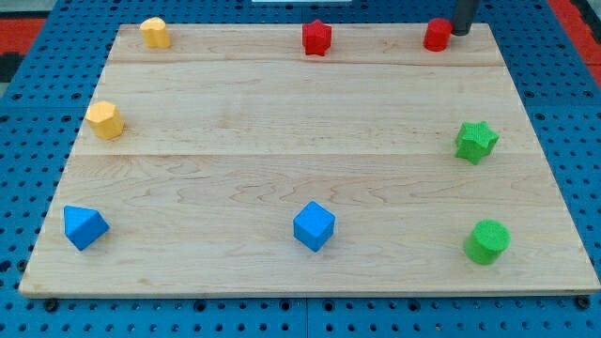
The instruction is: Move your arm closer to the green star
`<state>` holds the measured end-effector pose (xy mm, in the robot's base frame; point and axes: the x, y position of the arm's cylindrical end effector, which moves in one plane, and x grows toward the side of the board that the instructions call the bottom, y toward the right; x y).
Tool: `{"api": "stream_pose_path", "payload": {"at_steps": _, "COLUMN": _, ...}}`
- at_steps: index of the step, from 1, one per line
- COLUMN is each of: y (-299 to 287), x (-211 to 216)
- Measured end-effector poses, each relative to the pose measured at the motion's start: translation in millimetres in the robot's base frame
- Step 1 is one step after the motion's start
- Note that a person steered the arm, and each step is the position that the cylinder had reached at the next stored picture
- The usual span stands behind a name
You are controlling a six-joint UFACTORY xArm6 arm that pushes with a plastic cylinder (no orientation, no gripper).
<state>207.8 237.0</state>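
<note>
My tip point(461, 34) stands at the view's top right corner of the wooden tabletop point(282, 150), touching or just beside the red cylinder-like block point(437, 35), which sits on its view-left side. There is no claw on this arm, only the dark rod, so there is nothing to call wide, narrow or holding. The green star point(477, 142) lies toward the view's bottom from my tip and very slightly to the view's right, well apart from it, near the right edge of the tabletop. Further the same way, beyond the star, sits the green cylinder point(487, 241). Off to the view's left of my tip along the top edge are the red star point(317, 38) and, far off, a yellow block point(155, 32); a second yellow block point(105, 120), a blue cube point(314, 226) and another blue block point(84, 226) lie to the left and lower down. I judge the approach to be at its start, since the gap to the star is not yet closed. The next move calls for a nearly straight slide toward the view's bottom, drawing away from the red block rather than dragging it along, and stopping just short of the star so that it is not knocked toward the edge.
</note>
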Motion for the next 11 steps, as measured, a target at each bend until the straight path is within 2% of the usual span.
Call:
{"api": "stream_pose_path", "payload": {"at_steps": 2, "y": 1.5, "x": 0.1}}
{"api": "stream_pose_path", "payload": {"at_steps": 3, "y": 4.6, "x": 13.1}}
{"api": "stream_pose_path", "payload": {"at_steps": 5, "y": 22.4, "x": 65.5}}
{"api": "stream_pose_path", "payload": {"at_steps": 7, "y": 48.8, "x": 162.6}}
{"api": "stream_pose_path", "payload": {"at_steps": 9, "y": 19.0, "x": 221.4}}
{"api": "stream_pose_path", "payload": {"at_steps": 10, "y": -15.2, "x": 193.8}}
{"api": "stream_pose_path", "payload": {"at_steps": 11, "y": -130.4, "x": 158.3}}
